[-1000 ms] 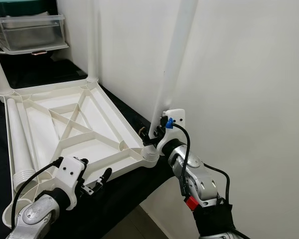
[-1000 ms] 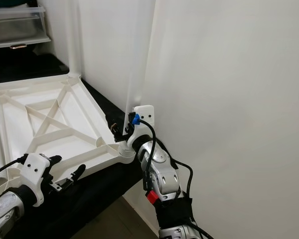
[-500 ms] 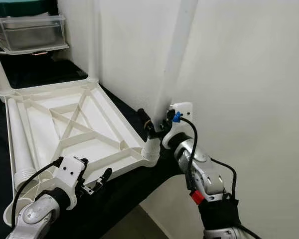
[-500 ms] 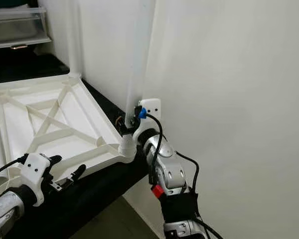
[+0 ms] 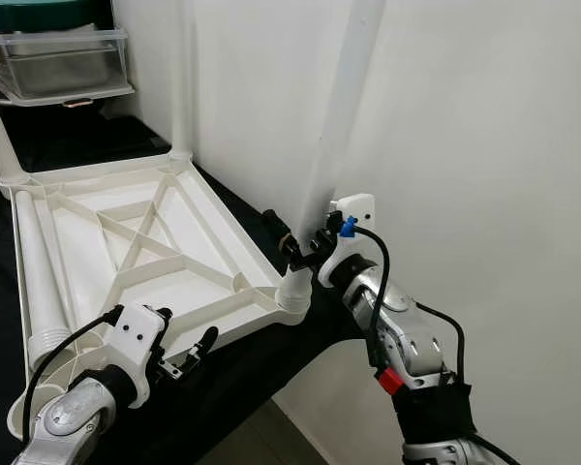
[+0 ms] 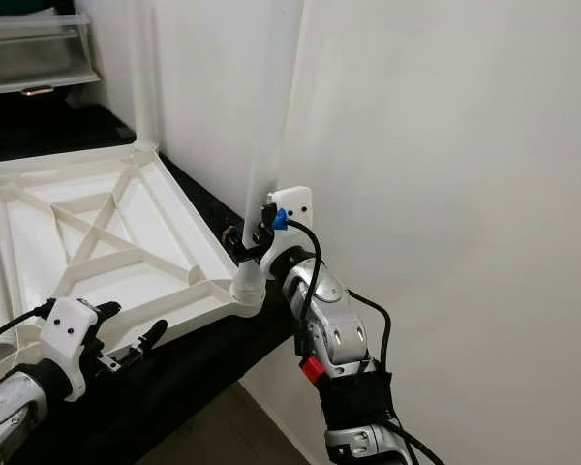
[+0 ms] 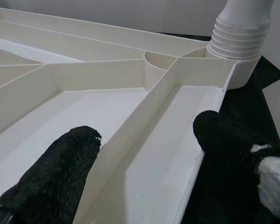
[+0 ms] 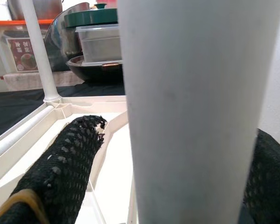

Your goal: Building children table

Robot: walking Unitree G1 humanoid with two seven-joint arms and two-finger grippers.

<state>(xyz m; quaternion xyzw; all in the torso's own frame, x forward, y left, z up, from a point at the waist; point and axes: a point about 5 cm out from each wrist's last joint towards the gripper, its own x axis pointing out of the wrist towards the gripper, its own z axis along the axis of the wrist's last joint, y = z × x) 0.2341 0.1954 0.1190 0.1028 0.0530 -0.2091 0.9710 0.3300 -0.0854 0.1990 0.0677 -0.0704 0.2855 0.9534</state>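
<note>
- The upturned white tabletop (image 5: 126, 242) lies ribs-up on a black-draped surface (image 5: 223, 387), its near right corner socket (image 5: 292, 295) holding a tall white leg (image 5: 334, 136) that stands close against the white wall (image 5: 484, 145).
- The right gripper (image 5: 305, 242) sits low on that leg with its black fingers (image 8: 65, 158) spread either side of the tube — not pinching it, as the right wrist view shows it.
- The left gripper (image 5: 189, 356) hangs just above the tabletop's near rim, fingers (image 7: 51, 177) open and holding nothing.
- Risk one: the leg's ribbed end shows above the socket in the left wrist view, so it may not be fully seated — with the fingers loose, a nudge could tip it toward the wall or work it out.
- Risk two: the socket corner lies right at the edge of the draped surface; a hard downward or sideways push there could slide the tabletop over the cloth or off the edge, with nothing gripping the rim.
- Two further legs stand at the far corners (image 5: 179, 77), and a loose leg (image 5: 39, 281) lies inside the tabletop along its left rim, apparently waiting for the last socket.
- Beyond, clear plastic containers (image 5: 58, 58) and a green-lidded pot (image 8: 95, 16) sit at the far end of the draped surface; pale floor shows below the cloth.
</note>
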